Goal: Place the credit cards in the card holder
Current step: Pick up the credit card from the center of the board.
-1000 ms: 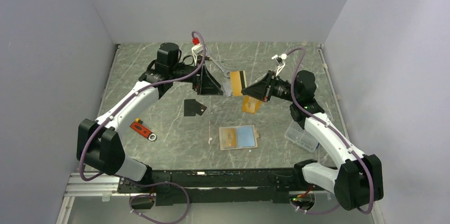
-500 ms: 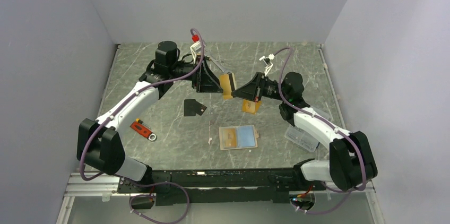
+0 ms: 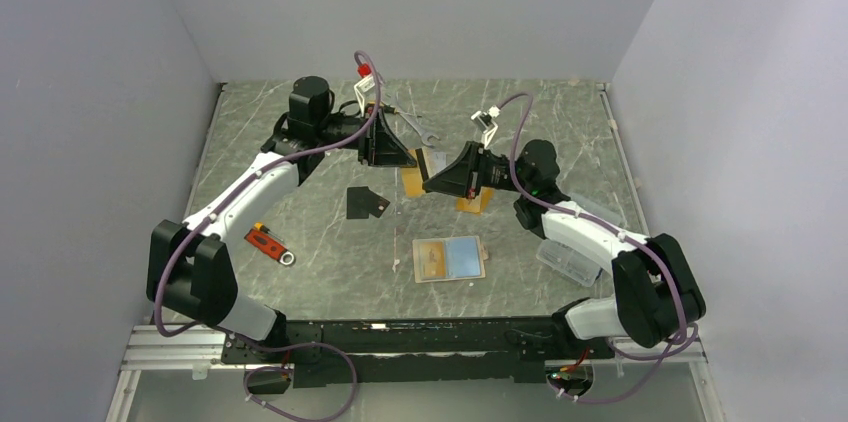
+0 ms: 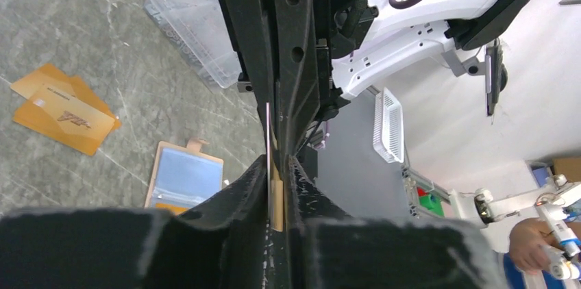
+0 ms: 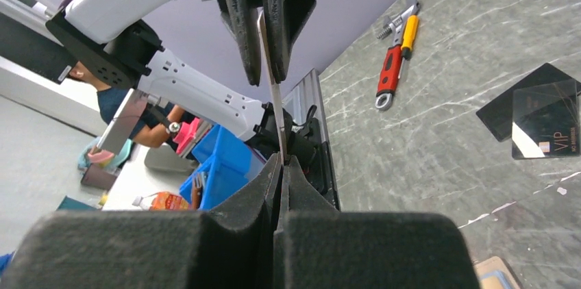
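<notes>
Held card: the thin orange-gold rectangular credit card (image 3: pixel 411 183) hangs in the air over the middle of the grey marbled table (image 3: pixel 560 122), edge-on to both wrist cameras, between the two end effectors.
Right end effector (image 5: pixel 282 163): its jaws are fully closed on one end of that card, so it carries the card's weight.
Left end effector (image 4: pixel 276 163): its fingers flank the card's other end with barely a sliver of room. I cannot tell whether they already pinch it.
Step in hand: by my judgement, a mid-air handover from right to left.
Doing it well: the left pads should seat flat on both faces, with a good depth of card between them, before the right lets go. A thin, slick card held by a corner is likely to pivot.
Release: the right should open without twisting and back away along the card's plane, so it neither drags nor bends it.
Free edge: it helps to leave a long edge clear of the pads, ready to lead into a pocket.
Card holder: the small tan folding wallet (image 3: pixel 463 258) lies open and flat, blue panel up, nearer the arm bases and well apart from the held card.
Other cards: the orange cards (image 4: pixel 65 119) lie on the table below the right arm, and a black card (image 3: pixel 366 202) lies left of centre.
Clutter: the clear plastic box (image 3: pixel 567 260) and the red-handled tool (image 3: pixel 270 242) are well aside.
</notes>
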Controlling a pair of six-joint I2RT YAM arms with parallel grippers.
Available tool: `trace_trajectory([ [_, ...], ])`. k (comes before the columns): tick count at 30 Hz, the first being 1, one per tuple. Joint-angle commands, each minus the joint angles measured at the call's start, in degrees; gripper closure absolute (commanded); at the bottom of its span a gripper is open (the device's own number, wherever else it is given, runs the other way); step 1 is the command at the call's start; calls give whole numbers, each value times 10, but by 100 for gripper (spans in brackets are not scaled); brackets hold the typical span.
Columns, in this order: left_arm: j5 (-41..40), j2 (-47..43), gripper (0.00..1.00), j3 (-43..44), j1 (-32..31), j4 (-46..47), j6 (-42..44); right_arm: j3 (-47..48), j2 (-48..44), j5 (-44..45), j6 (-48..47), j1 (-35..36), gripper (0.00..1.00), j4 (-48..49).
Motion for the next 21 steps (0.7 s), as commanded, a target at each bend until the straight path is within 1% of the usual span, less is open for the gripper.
trace_trajectory([
  [1, 21, -12, 94, -1, 5, 19, 3, 18, -11, -14, -25, 5, 100, 10],
  [2, 19, -15, 100, 2, 5, 2, 14, 21, -16, -14, -30, 5, 99, 2],
  [4, 17, -19, 100, 9, 5, -24, 32, 27, -23, -15, -35, 5, 95, -9],
  [7, 24, -22, 100, 3, 5, -6, 16, 44, -27, -11, -53, 5, 80, -40],
  [9, 25, -24, 100, 1, 6, -4, 13, 58, -24, -9, -65, 5, 74, -54],
  [11, 24, -25, 100, 2, 5, -13, 20, 67, -16, -9, -54, 5, 70, -43],
  [13, 25, -27, 100, 0, 5, -15, 19, 73, -6, -10, -41, 5, 71, -24],
  [17, 27, -29, 100, 2, 5, -13, 16, 74, 9, -14, -18, 6, 81, 7],
  [21, 29, -25, 100, 6, 5, -13, 13, 64, 13, -12, -21, 18, 84, 1],
])
